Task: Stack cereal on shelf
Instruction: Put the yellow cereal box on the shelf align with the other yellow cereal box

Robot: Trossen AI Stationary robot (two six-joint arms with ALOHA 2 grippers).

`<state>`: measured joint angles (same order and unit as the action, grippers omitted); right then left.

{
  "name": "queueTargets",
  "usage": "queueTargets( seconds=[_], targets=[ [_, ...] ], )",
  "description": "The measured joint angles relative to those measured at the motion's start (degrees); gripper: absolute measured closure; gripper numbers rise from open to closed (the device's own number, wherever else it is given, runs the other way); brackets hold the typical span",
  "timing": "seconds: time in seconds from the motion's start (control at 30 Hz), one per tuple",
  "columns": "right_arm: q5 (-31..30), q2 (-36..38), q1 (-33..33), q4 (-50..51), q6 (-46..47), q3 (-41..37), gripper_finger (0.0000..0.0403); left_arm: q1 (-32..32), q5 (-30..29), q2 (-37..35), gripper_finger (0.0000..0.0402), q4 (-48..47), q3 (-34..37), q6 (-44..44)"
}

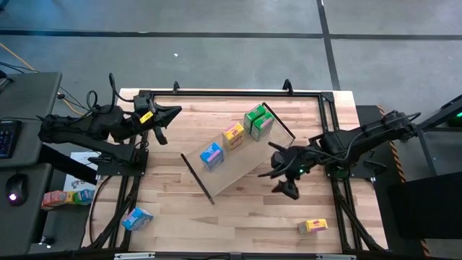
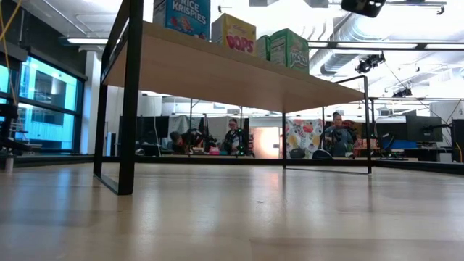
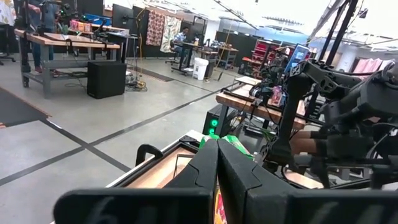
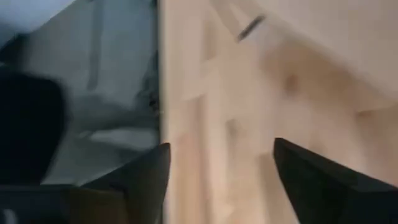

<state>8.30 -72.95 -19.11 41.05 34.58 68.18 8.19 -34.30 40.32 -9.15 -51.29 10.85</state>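
In the low view, the long light-wood shelf board with thin dark open end frames (image 2: 239,69) is seen from beneath, so only the upper parts of the blue cereal box (image 2: 181,16), the yellow cereal box (image 2: 233,32) and the green cereal box (image 2: 288,48) are shown; the blue one is cut off by the top edge. In the right wrist view, the plank-patterned tabletop (image 4: 261,112) is blurred.

grey floor (image 1: 216,18) crossed by dark lines, big windows (image 2: 43,101), workbenches (image 3: 62,40), bright ceiling strip lights (image 2: 94,41).
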Motion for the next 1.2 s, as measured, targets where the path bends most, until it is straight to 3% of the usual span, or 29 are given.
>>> queueTargets(
  seconds=[0.13,0.27,0.4,0.6,0.73,1.2],
  targets=[
    [9.1,0.04,-1.49,0.94,5.18,0.0,0.0098,-0.02,0.0,0.01,0.0401,-0.02,0.0,-0.02],
    [9.69,0.07,-7.81,6.06,13.24,0.0,0.0093,0.0,-0.02,0.01,0.0401,-0.02,0.0,-0.04],
    [5.2,0.07,-16.98,7.82,20.49,0.0,0.0093,0.0,-0.82,0.01,0.0401,-0.04,0.0,-1.02],
    [-5.94,-1.38,-29.26,9.71,24.09,0.0,0.0093,0.0,-3.02,0.0,0.0401,-0.02,0.0,-1.56],
    [-5.91,-4.38,-34.15,12.09,23.06,0.0,0.0093,0.0,-3.04,0.0,0.0401,-0.02,0.0,-1.53],
    [-4.84,-16.18,-37.68,14.96,23.51,0.0,0.0093,0.0,-3.04,0.02,0.0401,-0.04,0.0,-1.53]
  ],
)
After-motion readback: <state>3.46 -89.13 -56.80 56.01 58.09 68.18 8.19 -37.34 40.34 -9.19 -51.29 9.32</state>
